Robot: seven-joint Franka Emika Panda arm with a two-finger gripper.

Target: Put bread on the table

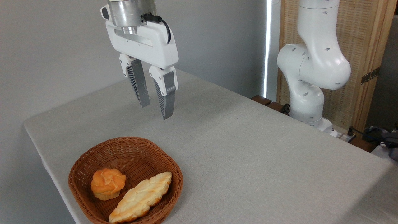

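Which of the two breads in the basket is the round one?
The orange-golden bun on the left of the basket; the braided loaf beside it is long and pale.

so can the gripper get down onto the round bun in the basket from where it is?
Probably yes. The gripper hangs open above the table, nothing lies between it and the bun, and the bun's top is exposed. The braided loaf and basket wall crowd its sides.
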